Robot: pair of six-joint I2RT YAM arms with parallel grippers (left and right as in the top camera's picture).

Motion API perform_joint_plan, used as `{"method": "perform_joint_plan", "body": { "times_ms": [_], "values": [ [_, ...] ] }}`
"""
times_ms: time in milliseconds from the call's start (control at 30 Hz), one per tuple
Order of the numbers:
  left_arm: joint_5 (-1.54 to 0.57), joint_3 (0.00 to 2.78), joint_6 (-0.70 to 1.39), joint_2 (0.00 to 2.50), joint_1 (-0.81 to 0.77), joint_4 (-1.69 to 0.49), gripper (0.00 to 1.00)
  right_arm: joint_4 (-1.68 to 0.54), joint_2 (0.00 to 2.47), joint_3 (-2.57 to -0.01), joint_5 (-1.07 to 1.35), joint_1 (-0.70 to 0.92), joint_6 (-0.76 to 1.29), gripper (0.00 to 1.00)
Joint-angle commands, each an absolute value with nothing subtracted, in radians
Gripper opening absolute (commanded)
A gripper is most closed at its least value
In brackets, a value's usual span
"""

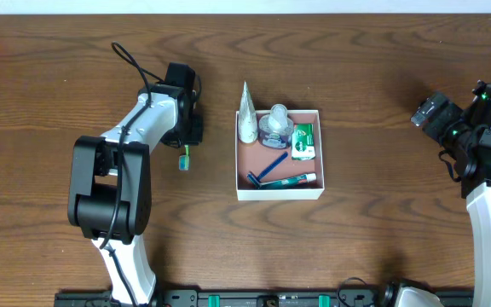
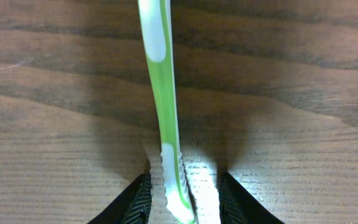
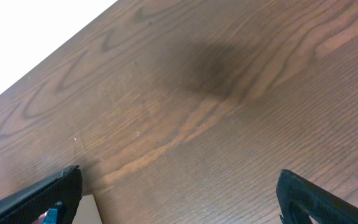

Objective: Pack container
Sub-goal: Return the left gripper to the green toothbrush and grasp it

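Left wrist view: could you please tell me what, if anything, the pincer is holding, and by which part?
It cannot be told: the left pincer straddles the toothbrush near one end of its handle, but gaps show beside it.

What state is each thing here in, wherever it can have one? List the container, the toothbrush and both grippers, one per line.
container: open-topped, partly filled.
left gripper: partly open, astride the toothbrush.
toothbrush: outside the container, between the jaws with a gap on each side, not clamped.
right gripper: wide open, empty.
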State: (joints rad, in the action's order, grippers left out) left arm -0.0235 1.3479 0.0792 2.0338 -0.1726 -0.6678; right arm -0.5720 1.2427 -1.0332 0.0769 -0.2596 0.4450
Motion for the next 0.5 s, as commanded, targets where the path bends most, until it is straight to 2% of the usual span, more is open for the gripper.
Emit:
{"method": "perform_joint_plan", "body": {
  "times_ms": [0,33,67,133,167,467],
  "values": [
    [-0.019,1.338,0.093,2.070,-0.169,-0.664,0.36,-0.573,1.242,-1.040,0.071,-0.268,0.459,0.99],
    [-0.019,1.338,0.092,2.070,-0.169,-0.664,0.35,-0.573,1.242,-1.040,0.071,-0.268,0.459,0.99],
    [-0.019,1.338,0.092,2.070,-0.169,-0.665,0.30,-0.573,1.242,-1.040,0.071,-0.268,0.459,0.99],
    [-0.019,1.338,0.092,2.070,-0.169,-0.670,0.09,-0.573,1.242,-1.040,0.071,-0.268,0.459,0.99],
    [-0.019,1.338,0.092,2.070,-0.169,-0.672,0.06,-0.573,1.242,-1.040,0.071,-0.268,0.459,0.99],
    [-0.015,1.384,0.083,2.001,-0.167,-0.752,0.06,-0.573,1.242,-1.040,0.071,-0.268,0.459,0.99]
  ]
}}
